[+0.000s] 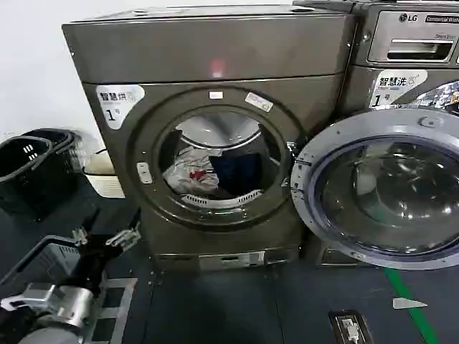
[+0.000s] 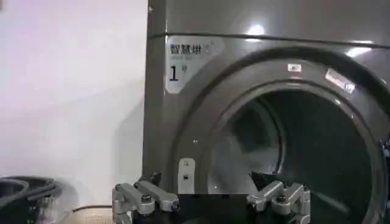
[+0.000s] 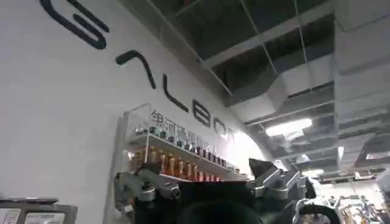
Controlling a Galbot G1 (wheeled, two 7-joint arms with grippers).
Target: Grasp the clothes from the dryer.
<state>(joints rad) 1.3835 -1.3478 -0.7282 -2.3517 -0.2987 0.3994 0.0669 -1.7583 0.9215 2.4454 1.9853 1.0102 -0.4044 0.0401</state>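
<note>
White crumpled clothes [image 1: 188, 174] lie inside the grey-brown dryer [image 1: 215, 107] on the dark floor [image 1: 237, 301], left pincer [image 1: 107, 236] released before it.

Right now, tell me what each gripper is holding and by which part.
Nothing is held. The left gripper is open and empty, low in front of the dryer; the clothes lie untouched in the drum. The right gripper is open and empty, pointing up.

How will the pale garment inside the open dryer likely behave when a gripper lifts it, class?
The pale garment lies crumpled in the dryer drum, so it is probably floppy and will drape. It looks thin, so likely light. It lies against darker clothes and may drag them along.
</note>
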